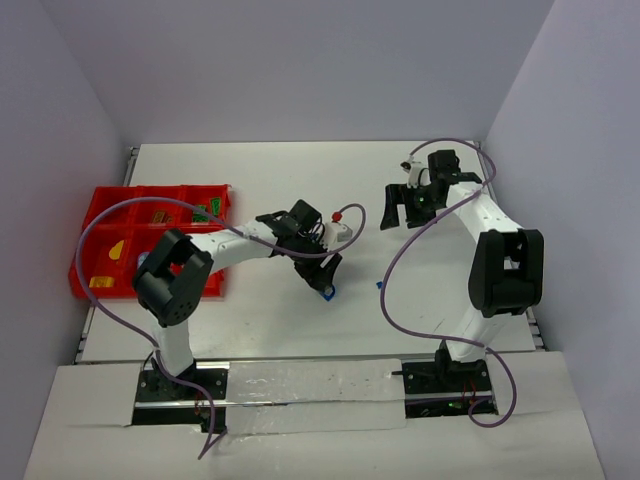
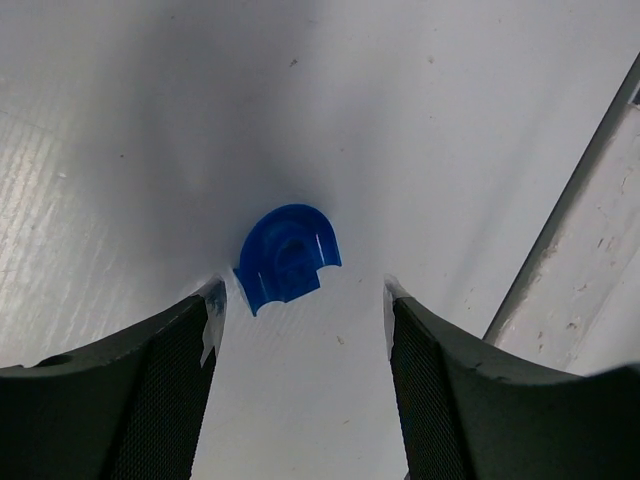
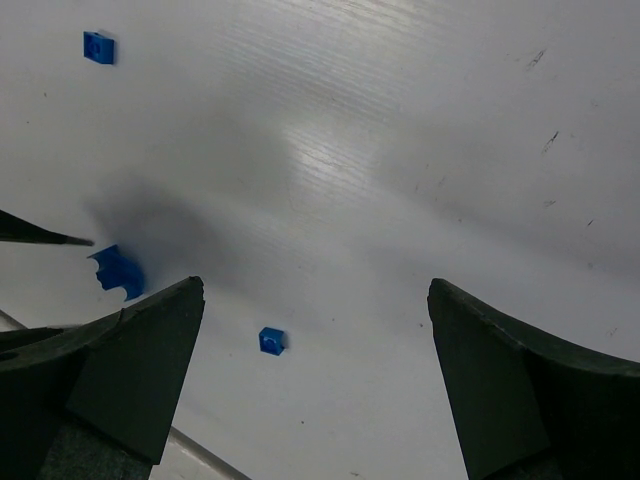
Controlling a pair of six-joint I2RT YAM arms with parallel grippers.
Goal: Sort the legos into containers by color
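Note:
A blue rounded arch lego [image 2: 288, 255] lies on the white table just ahead of my left gripper's [image 2: 300, 300] open fingertips, nearer the left finger and not held. In the top view the left gripper [image 1: 324, 274] hangs over this arch [image 1: 328, 293] at mid-table. My right gripper [image 1: 404, 207] is open and empty, high over the right side. Its wrist view shows the gripper [image 3: 315, 290], the arch [image 3: 118, 272] and two tiny blue bits [image 3: 270, 340] [image 3: 99, 47] on the table. The red containers [image 1: 98, 205] stand at the far left with yellow [image 1: 118, 248] and green [image 1: 205, 210] pieces inside.
A tiny blue bit [image 1: 380, 285] lies between the two arms. A small red cable fitting shows beside the left wrist. The table's metal edge rail [image 2: 570, 230] runs along the right of the left wrist view. Purple cables loop around both arms.

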